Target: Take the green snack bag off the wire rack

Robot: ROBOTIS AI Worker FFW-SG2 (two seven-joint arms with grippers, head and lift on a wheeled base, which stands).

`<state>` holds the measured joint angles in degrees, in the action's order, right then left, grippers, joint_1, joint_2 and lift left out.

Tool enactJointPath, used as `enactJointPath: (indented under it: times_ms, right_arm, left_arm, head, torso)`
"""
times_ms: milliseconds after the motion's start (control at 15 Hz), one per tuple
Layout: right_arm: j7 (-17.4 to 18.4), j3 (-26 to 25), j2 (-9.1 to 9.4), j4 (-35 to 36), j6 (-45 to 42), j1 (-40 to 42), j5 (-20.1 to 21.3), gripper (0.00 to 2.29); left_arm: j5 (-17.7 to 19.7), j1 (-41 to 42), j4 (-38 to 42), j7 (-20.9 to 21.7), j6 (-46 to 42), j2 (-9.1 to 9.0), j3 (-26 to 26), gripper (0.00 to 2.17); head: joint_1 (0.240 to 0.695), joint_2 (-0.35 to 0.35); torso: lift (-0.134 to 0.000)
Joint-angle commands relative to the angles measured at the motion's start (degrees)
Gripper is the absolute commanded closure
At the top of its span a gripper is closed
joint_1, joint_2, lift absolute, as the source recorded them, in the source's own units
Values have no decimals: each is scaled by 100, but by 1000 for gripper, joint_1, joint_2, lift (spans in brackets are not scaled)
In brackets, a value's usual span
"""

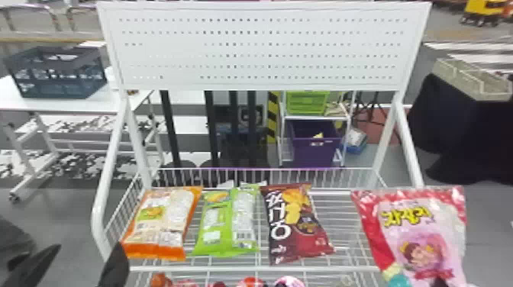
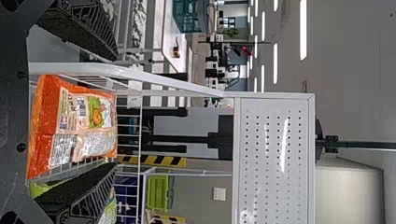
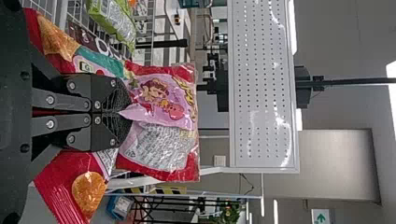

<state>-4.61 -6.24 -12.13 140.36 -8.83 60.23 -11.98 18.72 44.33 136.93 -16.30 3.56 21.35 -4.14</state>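
Note:
The green snack bag (image 1: pixel 226 223) lies on the wire rack (image 1: pixel 213 268), between an orange bag (image 1: pixel 158 221) and a dark red-brown one (image 1: pixel 296 225). My left gripper (image 1: pixel 78 263) stands open at the rack's front left corner, left of the green bag. In the left wrist view, the orange bag (image 2: pixel 72 126) shows between the spread fingers of my left gripper (image 2: pixel 115 109); the green bag (image 2: pixel 109 205) is partly behind one finger. At the right, my right gripper (image 1: pixel 441 283) holds up a pink bag (image 1: pixel 420 236). The right wrist view has my right gripper (image 3: pixel 122 113) shut on its film.
A white perforated panel (image 1: pixel 259 45) rises behind the rack on white posts. More packages (image 1: pixel 250 283) sit on a lower level at the front. Beyond stand a table with a dark crate (image 1: pixel 57 72) and a shelf with a purple bin (image 1: pixel 315 147).

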Motion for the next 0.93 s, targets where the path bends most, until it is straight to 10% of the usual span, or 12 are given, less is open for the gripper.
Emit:
enactJointPath:
  times_ms: [0,600,867]
  right_arm:
    - [-5,0,0,1,0,6,2,2175]
    - [-5,0,0,-8,0,6,-6,2175]
    - [-5,18,0,-17,0,-11,-6,2175]
  left_arm:
    - [0,14,1,4,-8,10,-17,83]
    - [27,-56,-34,30,-96,19,133,83]
    - [-176,-1225,-817,-251,-78,273,1398,87]
  head:
    - [499,0]
    - [499,0]
    - [499,0]
  torso:
    - [0]
    - [0]
    - [0]
